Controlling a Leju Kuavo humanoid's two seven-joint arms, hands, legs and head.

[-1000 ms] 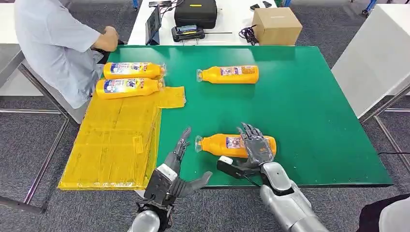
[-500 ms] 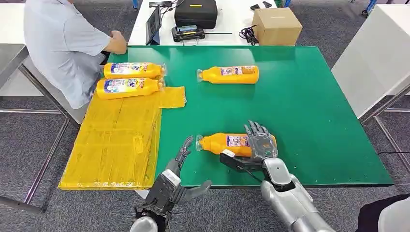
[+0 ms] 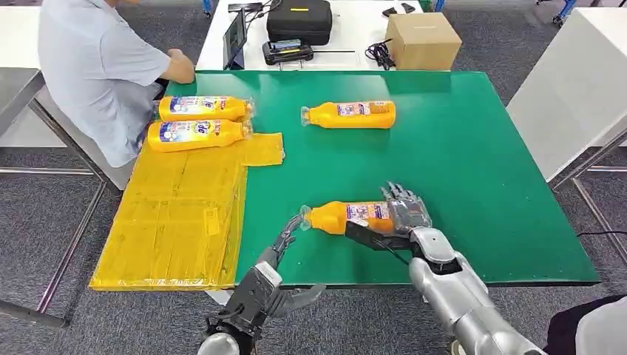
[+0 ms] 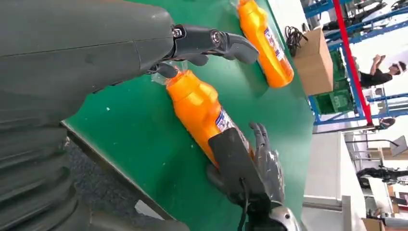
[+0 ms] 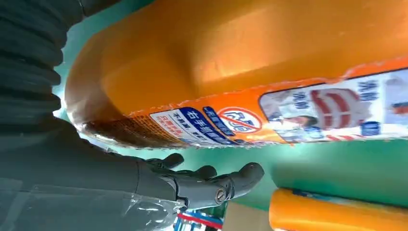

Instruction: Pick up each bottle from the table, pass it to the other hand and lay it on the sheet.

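Right hand (image 3: 405, 214) now wraps the near bottle (image 3: 347, 217), thumb under its front side, fingers over the far side; earlier it only lay on top. Bottle sits slightly further from the table edge, neck tipped up a bit. Left hand (image 3: 275, 277) drops lower and nearer the table edge, fingertips reaching toward the bottle's cap.

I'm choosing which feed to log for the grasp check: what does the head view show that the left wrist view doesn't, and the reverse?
Head view alone: the yellow sheet with two bottles at its far end, and the seated person. Left wrist view alone: blue racking beyond the table. Both: the right hand gripping the near bottle, the far bottle, and the cardboard box.
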